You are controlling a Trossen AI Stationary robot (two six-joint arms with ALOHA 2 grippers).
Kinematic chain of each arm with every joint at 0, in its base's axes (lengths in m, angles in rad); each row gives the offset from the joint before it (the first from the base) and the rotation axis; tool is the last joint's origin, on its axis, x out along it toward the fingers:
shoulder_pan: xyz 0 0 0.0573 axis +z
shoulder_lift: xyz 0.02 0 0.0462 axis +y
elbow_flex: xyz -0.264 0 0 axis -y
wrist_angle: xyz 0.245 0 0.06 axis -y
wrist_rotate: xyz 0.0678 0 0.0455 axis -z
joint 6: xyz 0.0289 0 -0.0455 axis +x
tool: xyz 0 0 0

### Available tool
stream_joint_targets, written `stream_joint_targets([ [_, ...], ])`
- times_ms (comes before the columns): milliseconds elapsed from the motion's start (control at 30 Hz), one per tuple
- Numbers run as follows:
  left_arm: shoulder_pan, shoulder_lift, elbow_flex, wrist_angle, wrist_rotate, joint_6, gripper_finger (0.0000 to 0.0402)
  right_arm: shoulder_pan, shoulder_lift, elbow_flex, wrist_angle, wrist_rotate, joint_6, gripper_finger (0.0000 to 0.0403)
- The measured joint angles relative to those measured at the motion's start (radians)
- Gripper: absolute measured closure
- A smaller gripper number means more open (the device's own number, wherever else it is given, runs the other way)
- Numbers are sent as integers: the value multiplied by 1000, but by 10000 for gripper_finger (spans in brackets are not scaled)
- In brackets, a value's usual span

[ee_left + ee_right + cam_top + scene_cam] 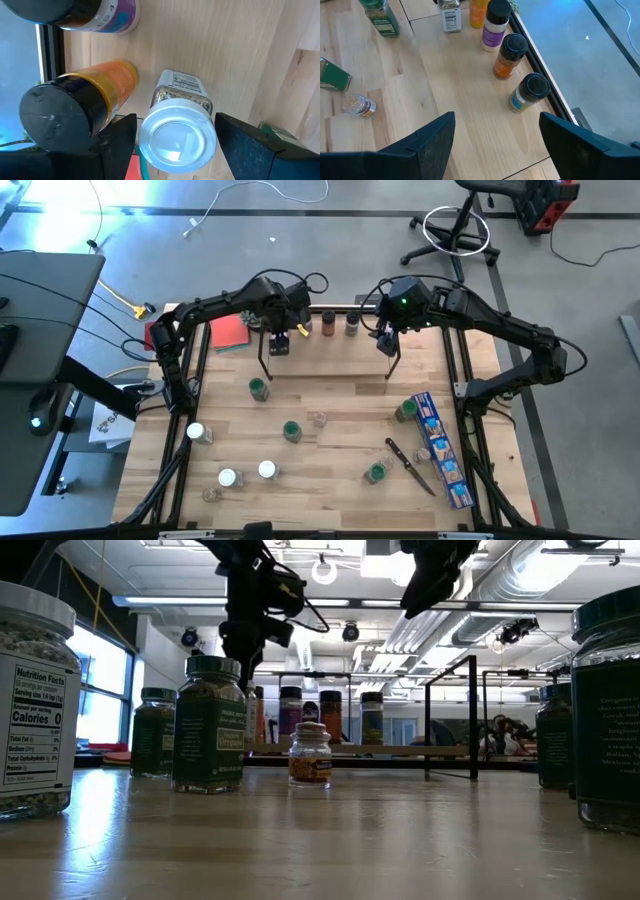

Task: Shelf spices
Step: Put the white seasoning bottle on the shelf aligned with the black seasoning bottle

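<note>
1. Left gripper (175, 137) hangs over the far edge of the table with its fingers spread on either side of a clear-capped jar (176, 135) that stands on the shelf (330, 345); from the left wrist view the fingers look apart from the jar, so I take this one as just set down, not held.
2. Right gripper (492, 135) hovers over the shelf's right half, jaws wide and empty.
3. Done so far: a short row of spices stands along the shelf's far edge, among them a black-capped orange jar (80, 107), a purple-labelled jar (495, 25) and a blue-labelled jar (529, 92).
4. Left to do: most of the jars are on the open table, namely green-capped jars (259, 388) in the middle and white-capped jars (267, 470) near the front left corner.
5. My guess is the job is under halfway along.
6. A blue box (441, 450) and a knife (410, 465) lie near the right edge, not part of it.
</note>
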Motion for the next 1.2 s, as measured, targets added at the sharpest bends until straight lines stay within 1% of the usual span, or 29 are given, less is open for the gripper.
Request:
stream_joint_targets([
  [200,5,-2,34,6,-13,1,137,0,0,0,0,0,0,119],
  [567,-14,-7,35,0,-16,1,138,0,0,0,0,-2,5,119],
  [767,-43,-51,35,0,-23,-7,138,0,0,0,0,-3,1,119],
  [967,-82,-117,35,5,-57,-96,138,0,0,0,0,-3,-1,119],
  [1200,-151,-211,35,32,-70,-307,138,0,0,0,0,-3,-2,119],
])
